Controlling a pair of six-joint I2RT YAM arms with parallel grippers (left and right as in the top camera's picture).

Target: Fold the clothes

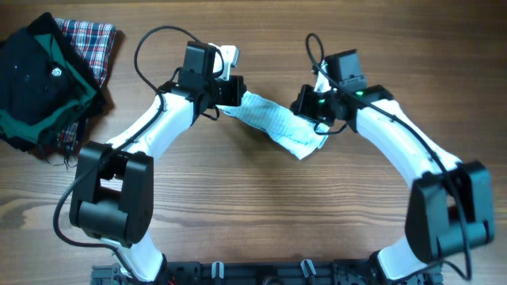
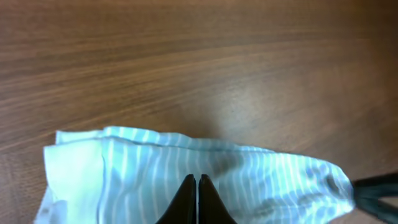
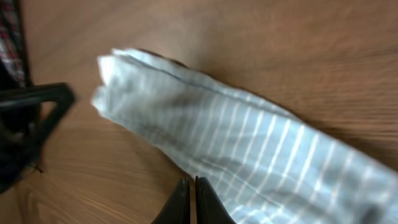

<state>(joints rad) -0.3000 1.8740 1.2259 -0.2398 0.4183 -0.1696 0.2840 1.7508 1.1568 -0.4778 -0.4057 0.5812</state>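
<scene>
The clothes are one small pale-blue garment with fine white stripes (image 1: pixel 276 123), stretched in a band below my two grippers at the middle back of the table. My left gripper (image 1: pixel 234 96) is shut and empty above the cloth; in the left wrist view the shut jaws (image 2: pixel 196 178) hover over the striped cloth (image 2: pixel 155 168). My right gripper (image 1: pixel 310 111) is shut and empty above the cloth; in the right wrist view the shut jaws (image 3: pixel 192 182) hover over the cloth's edge (image 3: pixel 261 149). A loose corner lies toward the front right (image 1: pixel 305 150).
A dark black-and-green garment (image 1: pixel 40 79) lies piled at the back left on a red plaid cloth (image 1: pixel 93 39). The plaid also shows at the left edge of the right wrist view (image 3: pixel 9 37). The wooden table (image 1: pixel 261 214) stretches in front of the arms.
</scene>
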